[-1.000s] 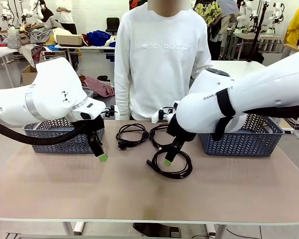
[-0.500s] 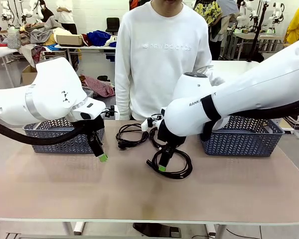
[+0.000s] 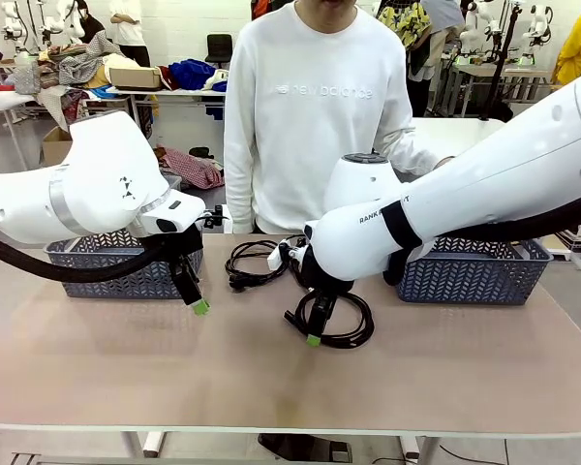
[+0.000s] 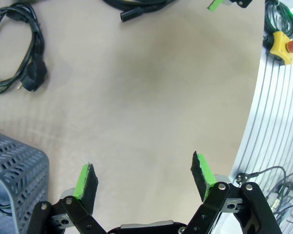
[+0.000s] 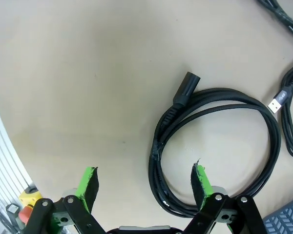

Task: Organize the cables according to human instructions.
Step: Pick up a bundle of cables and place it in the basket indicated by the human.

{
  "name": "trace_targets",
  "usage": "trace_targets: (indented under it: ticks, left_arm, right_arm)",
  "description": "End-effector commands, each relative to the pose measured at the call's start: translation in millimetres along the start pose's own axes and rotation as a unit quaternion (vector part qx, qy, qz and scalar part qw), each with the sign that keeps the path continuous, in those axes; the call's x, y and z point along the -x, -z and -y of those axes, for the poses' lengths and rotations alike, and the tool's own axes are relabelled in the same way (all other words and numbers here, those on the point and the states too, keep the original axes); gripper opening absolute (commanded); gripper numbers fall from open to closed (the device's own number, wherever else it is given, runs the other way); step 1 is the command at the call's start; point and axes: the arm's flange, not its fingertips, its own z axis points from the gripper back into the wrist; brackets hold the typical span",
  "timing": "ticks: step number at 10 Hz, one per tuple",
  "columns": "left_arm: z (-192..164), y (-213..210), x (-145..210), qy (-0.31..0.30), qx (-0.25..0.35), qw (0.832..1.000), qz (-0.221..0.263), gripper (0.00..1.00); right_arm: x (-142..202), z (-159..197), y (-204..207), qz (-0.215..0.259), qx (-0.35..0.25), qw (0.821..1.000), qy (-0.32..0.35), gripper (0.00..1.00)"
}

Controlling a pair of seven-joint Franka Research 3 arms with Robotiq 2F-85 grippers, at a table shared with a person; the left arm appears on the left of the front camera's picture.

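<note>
Three coiled black cables lie mid-table. One cable lies at the far middle, in front of the person. A second cable is partly hidden behind my right arm. The nearest cable lies under my right gripper, which hangs open just above its left edge. In the right wrist view this cable runs between the open fingertips, close below my right gripper, untouched. My left gripper hovers open over bare table by the left basket. It is also open and empty in the left wrist view.
Grey mesh baskets stand at the left and the right of the table. A person in a white sweatshirt stands at the far edge. A yellow emergency button sits beyond the table's metal edge.
My right arm has swung left and down, bringing its open gripper over the nearest cable's left edge. The left arm has stayed still.
</note>
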Motion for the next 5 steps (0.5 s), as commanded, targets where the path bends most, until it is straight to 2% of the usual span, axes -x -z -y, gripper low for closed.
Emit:
trace_targets:
  ticks: [1,5]
  left_arm:
    - [-0.2,-0.8,1.2,-0.004,0.0,1.0,0.001,1.0]
    - [-0.2,-0.8,1.2,-0.004,0.0,1.0,0.001,1.0]
  right_arm:
    - [-2.6,-0.3,4.8,-0.009,0.018,1.0,0.006,1.0]
    - [-8.4,-0.1,17.8,-0.014,0.021,1.0,-0.003,1.0]
